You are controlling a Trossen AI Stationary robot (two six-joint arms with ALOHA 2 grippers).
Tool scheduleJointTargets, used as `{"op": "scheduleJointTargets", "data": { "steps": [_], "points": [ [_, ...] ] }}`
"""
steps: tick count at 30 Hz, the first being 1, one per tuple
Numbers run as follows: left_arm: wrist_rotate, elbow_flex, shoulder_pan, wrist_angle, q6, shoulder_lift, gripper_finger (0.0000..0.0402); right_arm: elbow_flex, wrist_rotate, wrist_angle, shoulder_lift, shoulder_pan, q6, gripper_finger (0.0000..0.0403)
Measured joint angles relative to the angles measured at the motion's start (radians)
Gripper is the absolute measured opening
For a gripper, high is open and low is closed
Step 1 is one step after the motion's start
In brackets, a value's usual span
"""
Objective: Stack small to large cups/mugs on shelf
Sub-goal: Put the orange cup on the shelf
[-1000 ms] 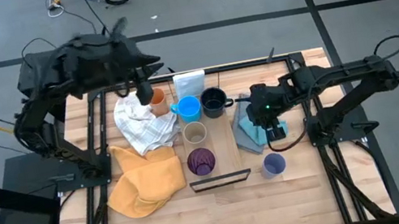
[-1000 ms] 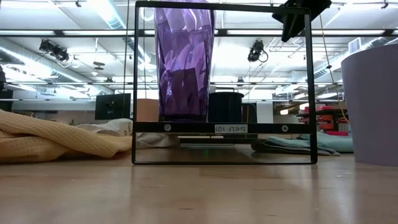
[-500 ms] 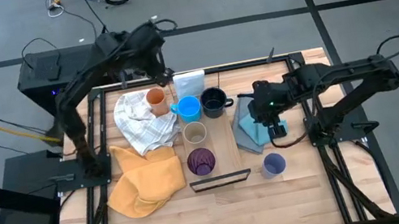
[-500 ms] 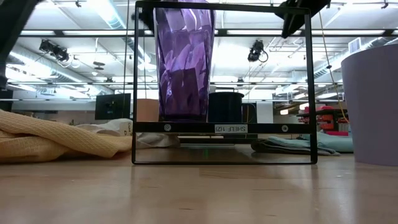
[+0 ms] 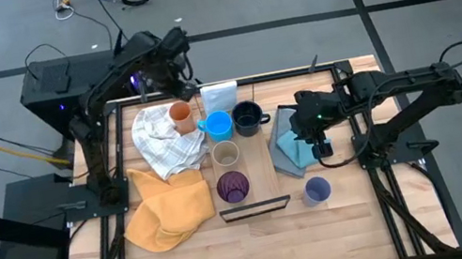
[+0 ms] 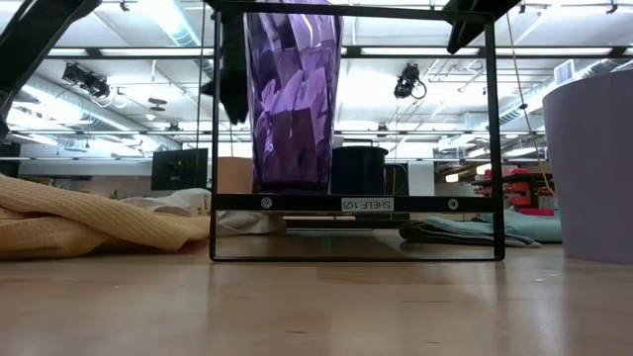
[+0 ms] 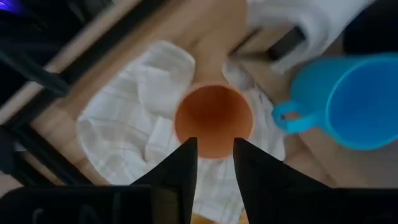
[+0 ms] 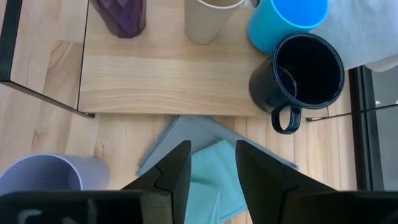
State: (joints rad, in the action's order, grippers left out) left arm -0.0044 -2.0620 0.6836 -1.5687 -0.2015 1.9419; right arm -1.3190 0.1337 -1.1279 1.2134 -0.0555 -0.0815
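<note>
The orange cup (image 5: 179,113) (image 7: 213,121) stands mouth up on the white cloth (image 5: 162,142). On the shelf (image 5: 257,158), in a row toward its black-framed near end, stand the light blue mug (image 5: 219,125), tan cup (image 5: 226,155) and purple tumbler (image 5: 233,186) (image 6: 292,99). The navy mug (image 5: 248,117) (image 8: 305,74) stands beside the blue one. The lavender cup (image 5: 317,190) (image 6: 593,168) sits on the table near the frame. My left gripper (image 5: 184,80) (image 7: 214,162) hangs open, high above the orange cup. My right gripper (image 5: 318,146) (image 8: 209,165) is open above the blue cloth (image 5: 290,150).
A yellow cloth (image 5: 167,209) lies at the near left of the table, and a small white box (image 5: 219,95) sits at the shelf's far end. The black shelf frame (image 6: 351,203) stands close in front of the low camera.
My left gripper has come down to a place above the orange cup. The orange cup has stayed in place on the white cloth. The right arm has hardly moved.
</note>
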Motion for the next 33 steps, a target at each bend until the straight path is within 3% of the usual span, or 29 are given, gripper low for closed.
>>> {"op": "scheduleJointTargets", "data": {
  "steps": [7,13,20,33],
  "points": [
    [0.013,0.202,0.008,0.03,0.075,-0.001,0.0147,0.0,0.0,0.0,0.0,0.0,-0.006,0.0132],
    [0.006,0.304,0.022,0.136,0.059,0.0,0.019,0.0,0.0,0.0,0.001,0.0,-0.006,0.0132],
    [-0.027,0.318,0.022,0.243,0.05,-0.003,0.0198,0.0,0.0,0.0,0.001,0.0,0.003,0.0132],
    [-0.025,0.242,0.023,0.241,0.057,0.0,0.0187,0.0,0.0,0.0,0.001,0.001,-0.014,0.0132]
  ]
}}
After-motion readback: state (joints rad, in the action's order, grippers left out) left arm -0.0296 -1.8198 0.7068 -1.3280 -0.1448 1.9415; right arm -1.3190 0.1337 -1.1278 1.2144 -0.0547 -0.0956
